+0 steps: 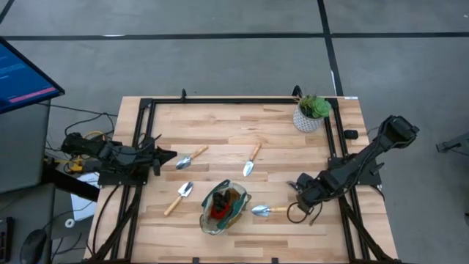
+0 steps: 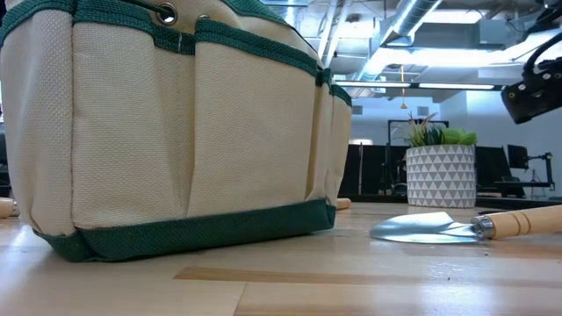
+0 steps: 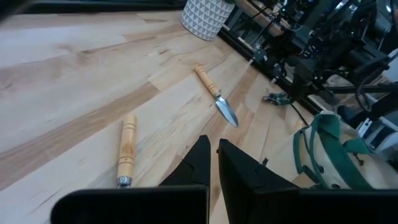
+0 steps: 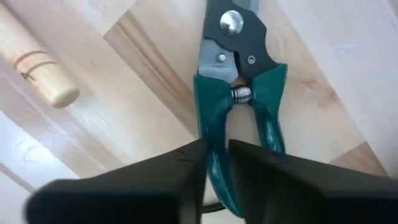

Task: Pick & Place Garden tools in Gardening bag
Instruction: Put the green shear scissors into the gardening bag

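While the right gripper (image 1: 302,192) pinches one green handle of the shears (image 4: 239,93) on the right part of the table, the lift should go straight up, since a one-handled hold may let them swing. They then need carrying to the bag (image 1: 224,207), which stands near the front edge and already holds something red. A trowel (image 1: 267,210) lies between gripper and bag, so the carry should pass above it. Three more trowels lie farther off, and the plant pot (image 1: 308,117) stands well clear at the far right corner. The left gripper (image 1: 167,157), fingers closed on nothing, waits at the left side.
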